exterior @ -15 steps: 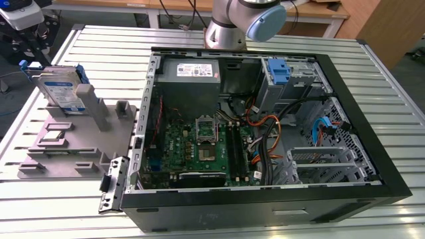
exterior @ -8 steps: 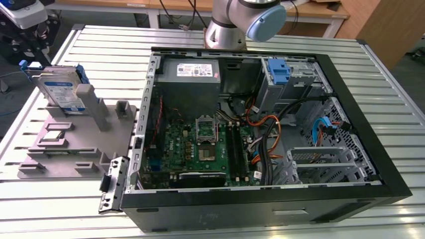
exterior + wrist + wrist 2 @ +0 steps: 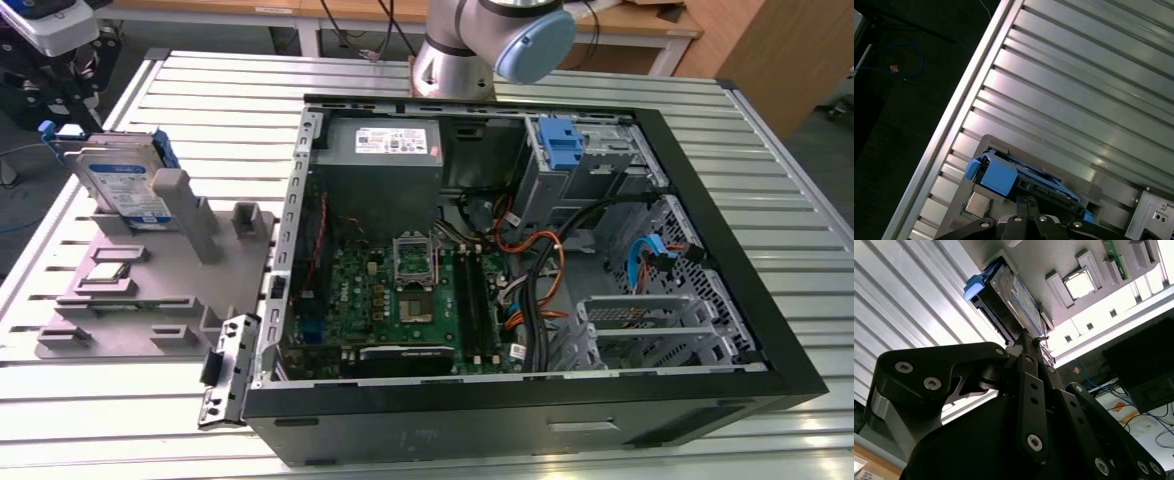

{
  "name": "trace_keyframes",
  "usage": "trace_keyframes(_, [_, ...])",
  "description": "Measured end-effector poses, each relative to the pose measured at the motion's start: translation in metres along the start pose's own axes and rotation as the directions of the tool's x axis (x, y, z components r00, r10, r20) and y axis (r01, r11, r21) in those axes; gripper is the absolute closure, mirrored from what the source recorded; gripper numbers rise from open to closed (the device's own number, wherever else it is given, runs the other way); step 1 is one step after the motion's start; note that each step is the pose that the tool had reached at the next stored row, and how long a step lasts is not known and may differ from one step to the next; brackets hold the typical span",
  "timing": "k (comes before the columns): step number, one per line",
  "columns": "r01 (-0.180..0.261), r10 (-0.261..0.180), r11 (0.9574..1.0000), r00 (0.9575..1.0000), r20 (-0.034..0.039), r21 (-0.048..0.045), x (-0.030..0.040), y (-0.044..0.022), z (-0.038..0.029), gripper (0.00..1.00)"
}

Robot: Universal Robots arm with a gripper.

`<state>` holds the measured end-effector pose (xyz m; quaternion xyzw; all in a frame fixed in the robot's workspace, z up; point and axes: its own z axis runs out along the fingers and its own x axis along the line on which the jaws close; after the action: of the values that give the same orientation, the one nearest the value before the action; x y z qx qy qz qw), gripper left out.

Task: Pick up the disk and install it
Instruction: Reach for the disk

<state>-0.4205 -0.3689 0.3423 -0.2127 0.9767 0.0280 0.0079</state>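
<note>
At the exterior view's upper left, the disk (image 3: 123, 185) has a silver-grey metal body, a slightly glossy label and blue plastic rails. The holder (image 3: 160, 290) beneath it looks like matt grey plastic, though that is uncertain. The table (image 3: 747, 130) is ribbed, shiny bare metal. In the second wrist view, the gripper (image 3: 1029, 340) has matt black links with bright metal screws.

Exterior view above table (image 3: 200, 90), both wrist views near disk (image 3: 1021, 302) (image 3: 1004, 177)

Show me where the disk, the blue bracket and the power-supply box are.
the disk (image 3: 123, 188): exterior view, on its blue-and-white label.
the blue bracket (image 3: 562, 143): exterior view, on its blue plastic front.
the power-supply box (image 3: 380, 178): exterior view, on its grey face below the sticker.
</note>
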Motion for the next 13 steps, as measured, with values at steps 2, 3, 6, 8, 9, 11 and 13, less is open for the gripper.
trace_keyframes(2, [0.001, -0.001, 1.0, 1.0, -0.0001, 0.0, 0.0, 0.0, 0.0, 0.9])
trace_keyframes(3, [0.005, -0.005, 1.0, 1.0, -0.0002, -0.0001, 0.0, 0.0, 0.0, 0.9])
trace_keyframes(6, [0.037, -0.037, 0.9993, 0.9993, -0.0018, -0.0012, 0.0, 0.0, 0.0, 0.9])
trace_keyframes(8, [0.07, -0.07, 0.9975, 0.9975, -0.0033, -0.0024, 0.0, 0.0, 0.0, 0.9])
trace_keyframes(9, [0.087, -0.087, 0.9962, 0.9962, -0.0041, -0.0029, 0.0, 0.0, 0.0001, 0.9])
trace_keyframes(11, [0.123, -0.123, 0.9924, 0.9924, -0.0059, -0.0042, 0.0, 0.0, 0.0001, 0.9])
trace_keyframes(13, [0.157, -0.157, 0.9876, 0.9876, -0.0074, -0.0055, 0.0, 0.0, 0.0001, 0.9])
